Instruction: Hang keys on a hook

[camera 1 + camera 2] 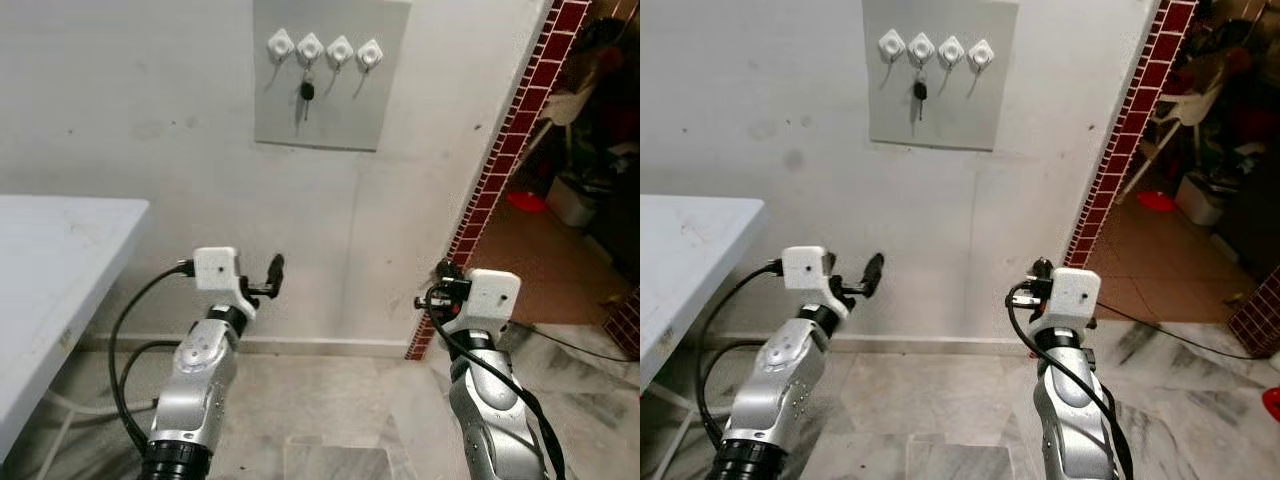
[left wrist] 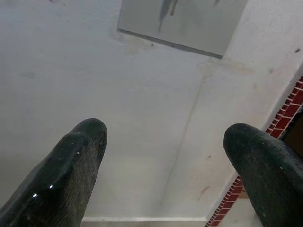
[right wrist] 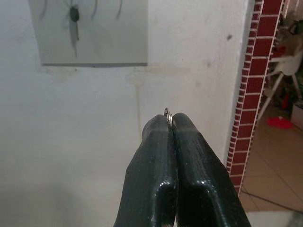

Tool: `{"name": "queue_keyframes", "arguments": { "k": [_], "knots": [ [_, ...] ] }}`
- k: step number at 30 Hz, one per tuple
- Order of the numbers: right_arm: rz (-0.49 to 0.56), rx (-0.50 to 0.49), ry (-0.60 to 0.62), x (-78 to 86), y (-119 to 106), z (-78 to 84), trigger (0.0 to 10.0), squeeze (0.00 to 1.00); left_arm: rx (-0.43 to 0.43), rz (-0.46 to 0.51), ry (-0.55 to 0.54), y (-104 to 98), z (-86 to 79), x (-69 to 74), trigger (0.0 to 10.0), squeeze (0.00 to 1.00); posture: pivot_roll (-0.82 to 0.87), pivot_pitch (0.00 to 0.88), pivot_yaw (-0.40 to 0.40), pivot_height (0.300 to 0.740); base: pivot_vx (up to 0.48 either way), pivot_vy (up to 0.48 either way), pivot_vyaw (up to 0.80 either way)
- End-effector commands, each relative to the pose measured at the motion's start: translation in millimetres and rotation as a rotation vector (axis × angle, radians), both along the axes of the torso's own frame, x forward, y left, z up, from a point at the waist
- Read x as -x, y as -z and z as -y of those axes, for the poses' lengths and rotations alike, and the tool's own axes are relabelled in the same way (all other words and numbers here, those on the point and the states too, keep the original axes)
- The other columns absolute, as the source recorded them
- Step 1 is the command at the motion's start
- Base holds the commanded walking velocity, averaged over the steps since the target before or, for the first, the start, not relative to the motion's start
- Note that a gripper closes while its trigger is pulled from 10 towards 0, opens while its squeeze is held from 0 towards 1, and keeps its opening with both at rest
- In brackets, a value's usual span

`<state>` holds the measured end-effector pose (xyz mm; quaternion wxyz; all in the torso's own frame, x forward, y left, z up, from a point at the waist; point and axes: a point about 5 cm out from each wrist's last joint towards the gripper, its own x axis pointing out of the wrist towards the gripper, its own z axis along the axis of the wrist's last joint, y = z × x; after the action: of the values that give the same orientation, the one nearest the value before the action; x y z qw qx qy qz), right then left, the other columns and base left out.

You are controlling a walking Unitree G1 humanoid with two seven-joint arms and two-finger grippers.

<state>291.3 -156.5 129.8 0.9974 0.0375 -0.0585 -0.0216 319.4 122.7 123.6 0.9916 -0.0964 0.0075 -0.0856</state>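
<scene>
A thin silver metal key ring (image 3: 167, 113) pokes out from between the tips of my right claw (image 3: 170, 124), whose two black fingers are pressed together on it; the rest of the ring is hidden between the pads. I hold that claw low in front of the pale plastered wall (image 1: 150, 100), near the red-brick tiled pillar (image 1: 500, 160) on my right. High above on the wall sits a flat grey rectangular board (image 1: 330, 90) with a row of four white plastic hooks (image 1: 324, 47). A black-headed key (image 1: 307, 92) already hangs from the second hook from my left. My left claw (image 2: 165, 142) is spread wide, pinching nothing, pointing at the bare wall below the board. A white table (image 1: 50, 260) stands to my left.
</scene>
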Motion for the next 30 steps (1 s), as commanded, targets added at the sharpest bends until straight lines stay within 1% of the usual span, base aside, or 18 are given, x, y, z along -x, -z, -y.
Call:
{"name": "queue_keyframes", "arguments": {
  "k": [1, 6, 13, 17, 22, 28, 30],
  "knots": [
    [0.024, 0.006, 0.008, 0.4, -5.1, 5.4, 10.0, 0.00, -0.009, -0.009, 0.012, 0.2, 3.4, -0.3, 10.0, 0.00, 0.02, 0.000, -0.039, 0.740, 0.000, 0.000, 0.00],
    [0.026, 0.011, 0.004, 1.9, -4.7, 8.9, 10.0, 0.00, 0.001, 0.009, 0.025, -1.2, 3.3, 0.2, 10.0, 0.00, 0.02, 0.000, -0.041, 0.740, 0.000, 0.000, 0.00],
    [0.033, 0.011, 0.005, 2.2, -5.7, 8.3, 10.0, 0.00, 0.001, 0.014, 0.041, -1.8, 6.7, 0.2, 10.0, 0.00, 0.02, 0.000, -0.040, 0.740, 0.000, 0.000, 0.00],
    [0.035, 0.007, -0.001, 2.6, -5.5, 6.6, 10.0, 0.00, -0.007, 0.024, 0.054, -2.5, 7.1, 0.4, 10.0, 0.00, 0.02, 0.000, -0.040, 0.740, 0.289, 0.000, 0.00],
    [0.036, 0.004, -0.007, 2.9, -5.1, 5.0, 10.0, 0.00, -0.040, 0.032, 0.063, -2.6, 7.5, 0.8, 10.0, 0.00, 0.02, 0.000, -0.041, 0.740, 0.337, 0.000, 0.00],
    [0.039, 0.004, -0.010, 2.3, -5.6, 3.6, 10.0, 0.00, -0.047, 0.035, 0.067, -2.6, 8.3, 0.9, 10.0, 0.00, 0.02, 0.000, -0.040, 0.740, 0.399, 0.000, 0.00],
    [0.039, 0.002, -0.012, 2.2, -5.5, 2.6, 10.0, 0.00, -0.065, 0.042, 0.070, -3.1, 9.0, 0.9, 10.0, 0.00, 0.02, 0.000, -0.041, 0.740, 0.444, 0.000, 0.00]
  ]
}}
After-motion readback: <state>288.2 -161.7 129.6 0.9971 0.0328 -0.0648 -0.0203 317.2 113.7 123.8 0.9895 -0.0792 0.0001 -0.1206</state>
